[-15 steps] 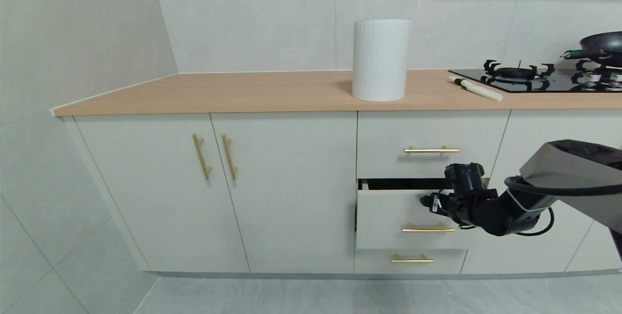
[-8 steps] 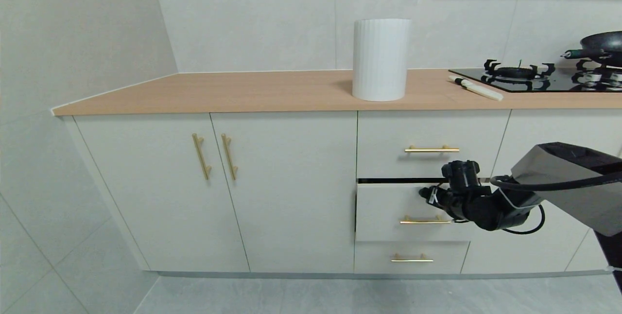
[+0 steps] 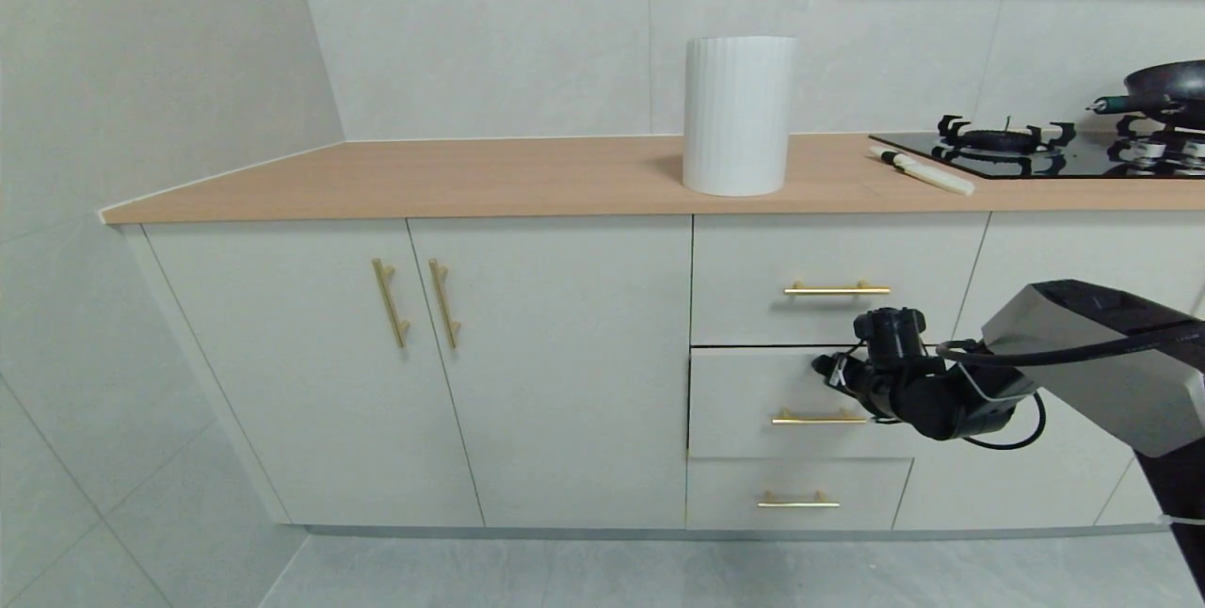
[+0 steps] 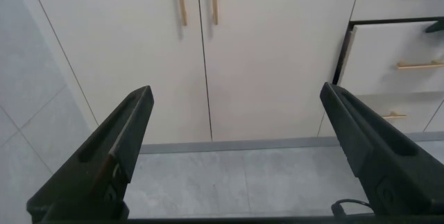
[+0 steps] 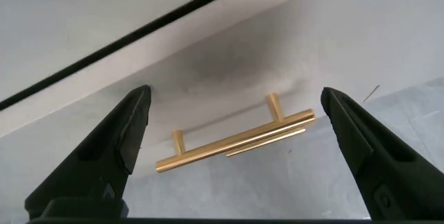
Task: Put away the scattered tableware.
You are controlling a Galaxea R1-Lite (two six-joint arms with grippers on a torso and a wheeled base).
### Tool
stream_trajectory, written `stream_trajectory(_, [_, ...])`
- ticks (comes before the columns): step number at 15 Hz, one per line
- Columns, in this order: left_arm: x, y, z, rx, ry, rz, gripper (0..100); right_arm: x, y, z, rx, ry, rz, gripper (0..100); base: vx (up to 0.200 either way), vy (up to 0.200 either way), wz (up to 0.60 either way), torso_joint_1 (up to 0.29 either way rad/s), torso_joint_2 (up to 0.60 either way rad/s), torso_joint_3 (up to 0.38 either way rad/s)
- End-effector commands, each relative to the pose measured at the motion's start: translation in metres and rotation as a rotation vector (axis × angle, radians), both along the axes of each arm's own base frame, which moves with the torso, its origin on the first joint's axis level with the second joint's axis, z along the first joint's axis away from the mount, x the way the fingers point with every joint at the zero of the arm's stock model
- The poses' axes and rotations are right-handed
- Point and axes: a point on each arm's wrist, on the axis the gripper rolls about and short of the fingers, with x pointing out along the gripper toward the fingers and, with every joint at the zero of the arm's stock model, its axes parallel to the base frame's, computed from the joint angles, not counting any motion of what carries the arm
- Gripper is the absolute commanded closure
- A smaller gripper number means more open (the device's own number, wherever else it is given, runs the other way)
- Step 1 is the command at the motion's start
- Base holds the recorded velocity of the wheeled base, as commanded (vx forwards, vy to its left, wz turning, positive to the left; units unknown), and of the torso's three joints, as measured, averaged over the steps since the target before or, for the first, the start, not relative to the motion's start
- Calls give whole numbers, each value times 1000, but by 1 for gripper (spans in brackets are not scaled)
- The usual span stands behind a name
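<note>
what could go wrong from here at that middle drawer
1. The right gripper, jaws open, sits close to the middle drawer and its handle; a jaw could snag it.
2. A dark gap shows above the drawer front: maybe not fully shut.
3. A pale utensil lies on the counter, not put away.

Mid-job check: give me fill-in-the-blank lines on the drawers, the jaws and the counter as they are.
1. The right gripper faces the ____ drawer of three.
2. The left gripper has its jaws ____.
3. The white canister stands on the wooden ____.
Missing: middle; open; countertop.
</note>
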Motion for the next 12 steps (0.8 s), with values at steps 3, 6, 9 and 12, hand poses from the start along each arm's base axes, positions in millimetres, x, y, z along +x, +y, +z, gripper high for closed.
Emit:
stream_trajectory(3, [0, 0, 0, 0, 0, 0, 0, 10, -7, -9, -20, -15, -48, 0, 0, 0, 0, 0, 0, 0])
stream_trajectory(6, [0, 0, 0, 0, 0, 0, 0, 16, -12, -10, -30, -29, -82, 0, 0, 0, 0, 0, 0, 0])
stream_trajectory(9, [0, 0, 0, 0, 0, 0, 0, 16, -13, -9, -28, -33, -87, 0, 0, 0, 0, 0, 0, 0])
stream_trajectory(12, [0, 0, 0, 0, 0, 0, 0, 13, -14, -2, -31, -37, -95, 0, 0, 0, 0, 0, 0, 0])
